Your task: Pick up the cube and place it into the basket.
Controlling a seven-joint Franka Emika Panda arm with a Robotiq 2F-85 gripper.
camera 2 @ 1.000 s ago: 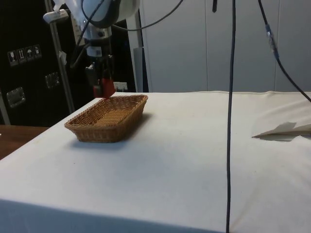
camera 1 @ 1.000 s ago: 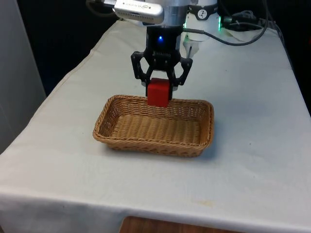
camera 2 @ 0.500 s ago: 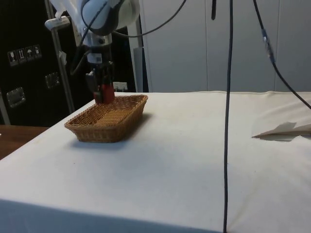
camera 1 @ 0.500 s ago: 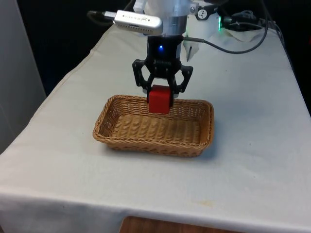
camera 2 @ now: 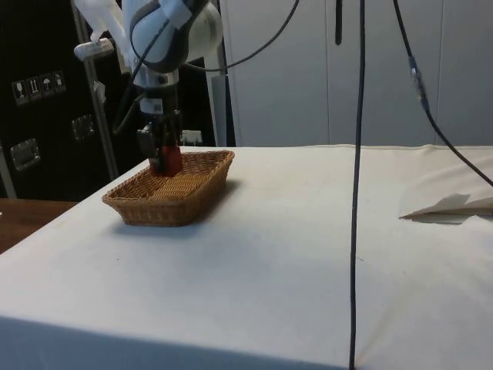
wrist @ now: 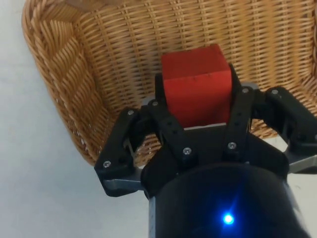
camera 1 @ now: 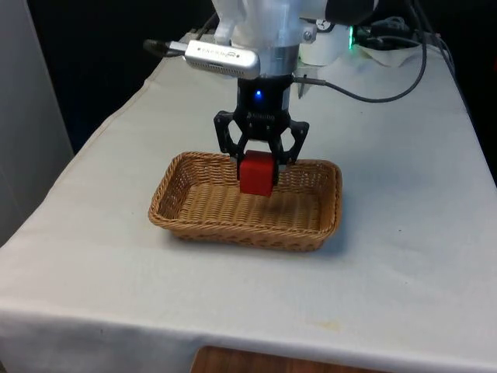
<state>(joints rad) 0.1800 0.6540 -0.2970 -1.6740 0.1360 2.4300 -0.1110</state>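
Note:
My black gripper (camera 1: 257,172) is shut on a red cube (camera 1: 256,176) and holds it inside the rim of a wicker basket (camera 1: 186,225), over the far part of its floor. From the side the red cube (camera 2: 169,161) hangs low between the basket's walls (camera 2: 158,210), with the gripper (camera 2: 165,160) coming straight down onto it. In the wrist view the cube (wrist: 197,82) sits clamped between the two fingers (wrist: 166,106), and the woven basket floor (wrist: 124,44) lies right beneath it. Whether the cube touches the floor I cannot tell.
The basket stands near the middle of the white cloth (camera 1: 404,256). Black cables (camera 2: 358,193) hang down in front of the side camera. A fold of cloth (camera 2: 451,206) lies at the side view's right.
The gripper has carried the cube almost straight down into the basket. It stays shut on the cube throughout.

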